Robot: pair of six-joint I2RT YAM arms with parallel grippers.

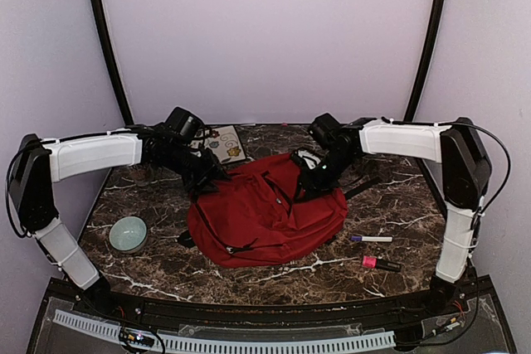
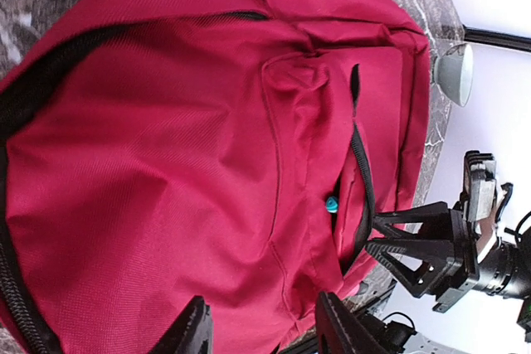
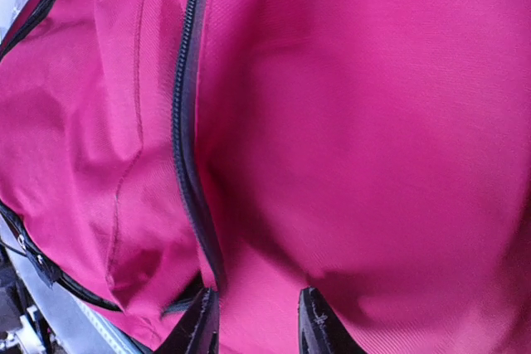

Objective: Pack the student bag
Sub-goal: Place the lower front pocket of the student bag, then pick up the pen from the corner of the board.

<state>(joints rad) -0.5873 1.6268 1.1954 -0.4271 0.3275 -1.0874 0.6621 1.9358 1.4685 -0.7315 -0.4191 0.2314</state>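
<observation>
My left gripper (image 2: 261, 308) hangs open, black fingers (image 2: 192, 333) parted just over the big dark-red soft fabric backpack (image 2: 166, 163) — its front pocket lies beyond them. My right gripper (image 3: 255, 300) is open too, tips at the cloth beside a black zip (image 3: 181, 122). From above, the backpack lies mid-way on the dark marble table (image 1: 166, 275) — between both grippers.

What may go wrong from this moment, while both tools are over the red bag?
The left tool and right tool are close over soft fabric of the student bag; closing may pinch only cloth and drag the bag.
A dragged bag might push the purple marker away.
The small teal thing at the open front pocket may slip out.
</observation>
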